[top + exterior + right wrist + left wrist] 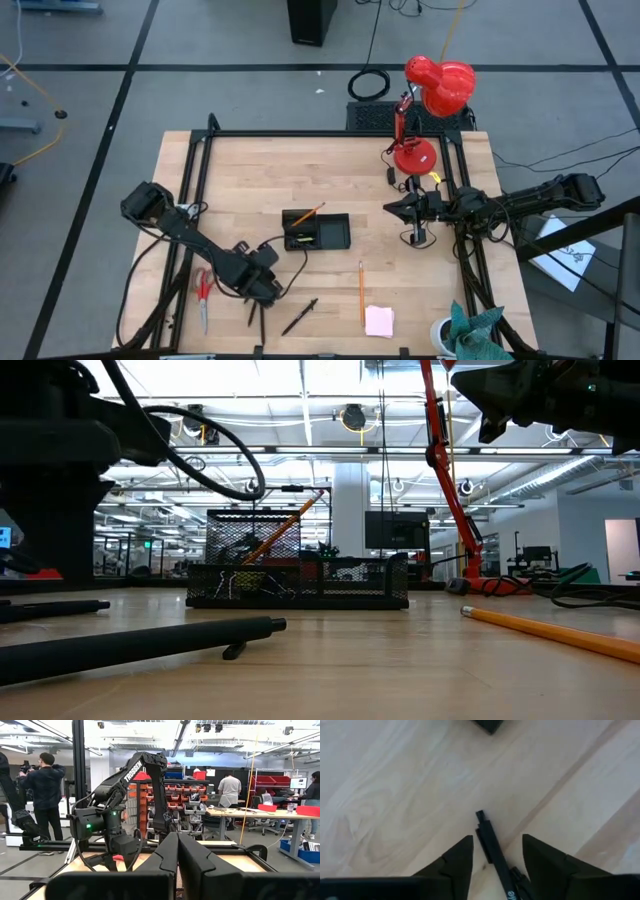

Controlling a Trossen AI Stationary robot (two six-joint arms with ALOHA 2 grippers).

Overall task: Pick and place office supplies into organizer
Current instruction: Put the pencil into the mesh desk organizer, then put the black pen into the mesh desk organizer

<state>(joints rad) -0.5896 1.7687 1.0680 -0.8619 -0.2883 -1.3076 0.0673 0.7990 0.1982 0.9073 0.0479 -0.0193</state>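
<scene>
Overhead, the pale wood-grain desk [250, 180] carries the organizer [317, 233], a small black rectangular mesh tray near the middle, with an orange pencil [306, 214] leaning out of its taller compartment. The left end effector [262, 290] sits low near the front edge, over a thin black pen [262, 318]; a second black pen [299, 316] lies just beside it, red-handled scissors [202, 290] rest toward the left edge, another orange pencil [361, 292] lies straight on open wood right of centre, and a pale pink square note pad [379, 320] sits near the front edge. The right end effector [392, 208] waits above the desk's right side near the glossy red desk lamp [425, 110]. At desk level, the organizer's wire mesh shows clearly, with bare wood in front of it and round matte pens lying in the foreground. From the left wrist, the two dark wedge-shaped fingers [452, 865] stand spread, the slim pen lying on the wood between them, untouched. From the right wrist, that arm's fingers [165, 857] are pressed together, empty, with people standing in the room beyond.
</scene>
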